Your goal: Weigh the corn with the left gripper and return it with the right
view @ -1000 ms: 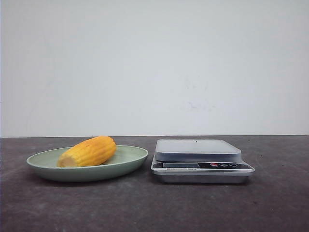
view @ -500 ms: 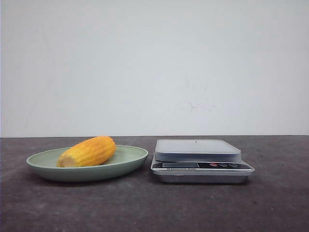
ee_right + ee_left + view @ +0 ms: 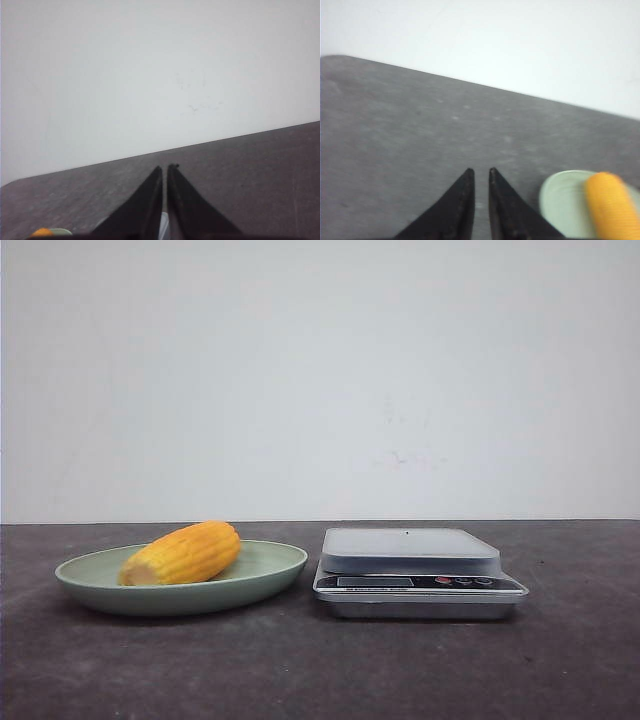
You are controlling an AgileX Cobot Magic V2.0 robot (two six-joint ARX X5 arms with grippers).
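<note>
Nearest to the front edge of the dark grey desk [image 3: 300,670] there is only bare tabletop. A little further back sit two things side by side: a shallow pale green plate [image 3: 100,585] toward the left edge and a silver kitchen scale [image 3: 418,570] just right of it, close but not touching. The corn [image 3: 183,553] lies on its side on the plate, its paler cut end pointing left and toward the front, its rounded tip angled back and to the right. The scale's flat weighing top has nothing on it, and its display and small round buttons face the front. Behind the desk's far edge stands a plain white wall [image 3: 320,370]. Neither arm shows in the front view. From the left wrist, the left gripper [image 3: 479,172] hangs above the desk with its two black pointed fingers nearly together, a narrow gap between the tips and nothing held; the plate [image 3: 560,202] and corn [image 3: 612,207] lie off to one side of it, apart from the fingers. From the right wrist, the right gripper [image 3: 166,167] has its fingers drawn almost fully together, holding nothing, pointed out across the desk toward the wall.
</note>
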